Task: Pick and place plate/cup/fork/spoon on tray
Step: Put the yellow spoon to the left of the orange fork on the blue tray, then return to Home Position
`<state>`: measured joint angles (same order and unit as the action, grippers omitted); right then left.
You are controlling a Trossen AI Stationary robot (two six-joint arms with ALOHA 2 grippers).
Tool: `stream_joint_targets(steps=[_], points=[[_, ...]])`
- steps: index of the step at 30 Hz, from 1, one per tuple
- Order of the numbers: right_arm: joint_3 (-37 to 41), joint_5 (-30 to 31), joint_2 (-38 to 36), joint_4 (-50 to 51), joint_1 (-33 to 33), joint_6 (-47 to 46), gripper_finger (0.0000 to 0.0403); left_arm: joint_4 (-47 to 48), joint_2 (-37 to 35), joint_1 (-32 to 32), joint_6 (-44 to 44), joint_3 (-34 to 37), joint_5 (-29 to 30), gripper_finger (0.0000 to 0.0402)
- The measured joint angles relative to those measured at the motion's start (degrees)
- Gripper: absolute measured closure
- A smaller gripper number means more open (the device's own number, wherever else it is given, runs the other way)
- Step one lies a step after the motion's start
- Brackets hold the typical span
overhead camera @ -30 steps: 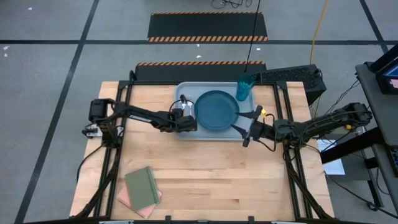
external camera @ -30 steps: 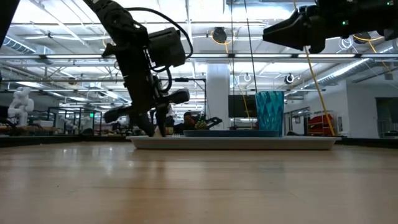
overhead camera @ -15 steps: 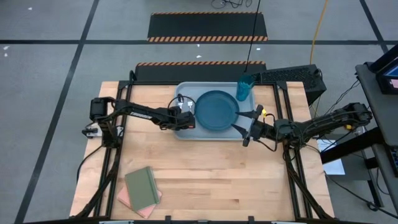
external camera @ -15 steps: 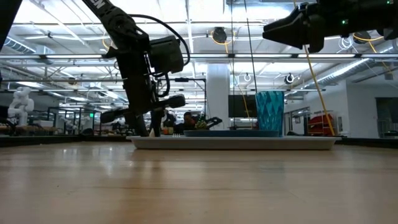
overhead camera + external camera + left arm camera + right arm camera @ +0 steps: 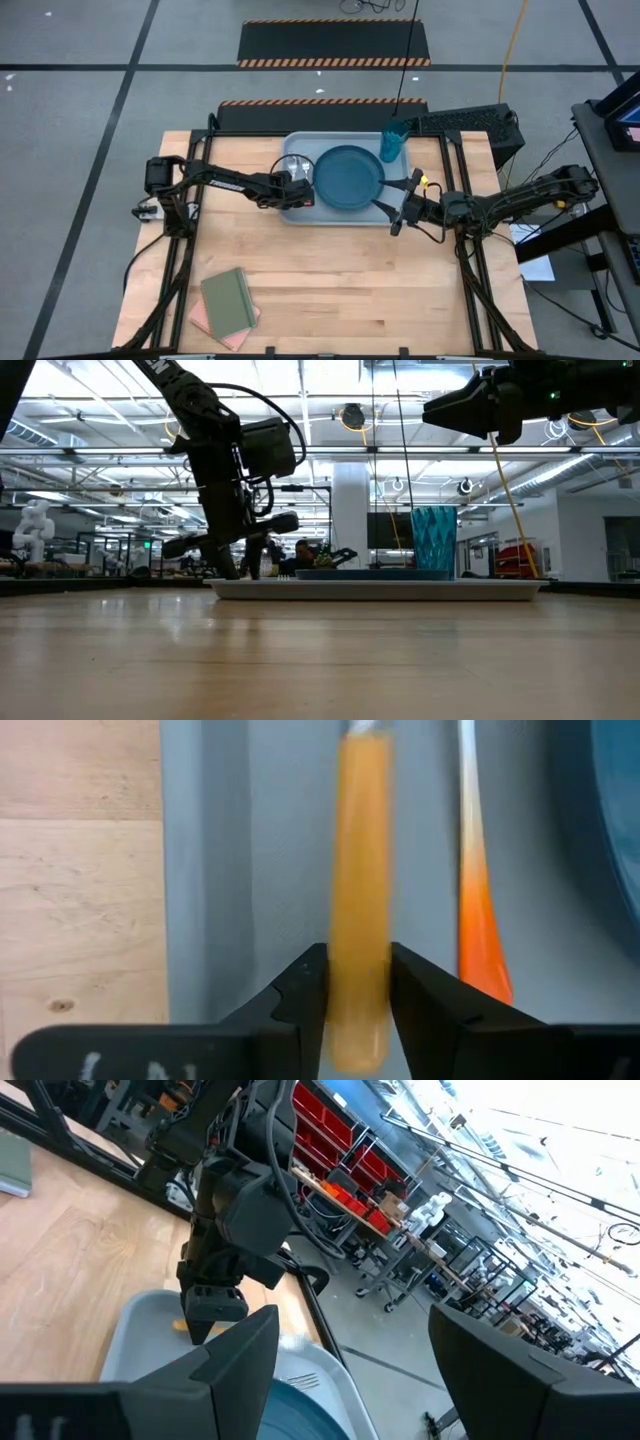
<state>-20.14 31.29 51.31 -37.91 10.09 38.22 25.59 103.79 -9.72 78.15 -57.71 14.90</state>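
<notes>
No brand or readable label shows on the task's things; only some white letters appear on the left gripper's dark body at the bottom edge of the left wrist view, cut off and not legible.

The tray [image 5: 300,212] is smooth light grey-blue plastic, rectangular with rounded corners and a raised rim; it lies in the upper middle of the high view on the worktop [image 5: 330,290], which is pale wood in jointed planks with visible grain. The plate [image 5: 348,177] is round, dark teal-blue, with a shallow rim; it rests inside the tray, in its middle. The cup [image 5: 393,142] is a tall translucent teal-green tumbler with a faceted wall; it stands upright at the tray's upper right corner, just beside the plate.

The left gripper [image 5: 357,1005] is over the left part of the tray, left of the plate; its jaws pinch the spoon [image 5: 358,900] by its orange-yellow plastic handle, which is straight and rounded, and the metal end runs out of the frame at the top. The fork [image 5: 478,900] lies flat on the tray floor just beside the spoon, between it and the plate; its handle goes from silver metal to glossy orange plastic and widens to the end.

The right gripper [image 5: 399,212] hangs above the tray's lower right edge; its jaws are spread and hold nothing.

A green notebook [image 5: 228,298] lies on a pink one in the lower left of the high view, well apart from the tray.
</notes>
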Motion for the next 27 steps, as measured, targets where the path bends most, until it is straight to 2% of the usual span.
stream_joint_targets(steps=[5, 14, 20, 23, 27], points=[[0.00, 0.00, 0.00, 0.00, 0.00, -0.01, 0.0149, -0.41, 0.02, 0.00, 0.03, 0.00, -0.02, 0.0274], [-0.04, 0.00, 0.00, 0.00, 0.00, -0.02, 0.0149, -0.26, -0.89, -0.31, -1.07, 0.15, -0.38, 0.0271], [-0.04, -0.65, 0.02, 0.57, 0.00, -1.84, 0.0150, 3.08, -7.68, -0.81, -4.67, 0.23, 0.00, 0.0270], [-0.04, -3.23, 0.02, 1.09, 0.00, -4.00, 0.0150, 4.28, -12.01, -0.01, -8.77, 0.24, 1.70, 0.0270], [-0.04, -5.99, 0.02, 1.52, 0.04, -7.80, 0.0150, 0.58, -17.05, 3.20, -21.08, 0.24, 4.56, 0.0270]])
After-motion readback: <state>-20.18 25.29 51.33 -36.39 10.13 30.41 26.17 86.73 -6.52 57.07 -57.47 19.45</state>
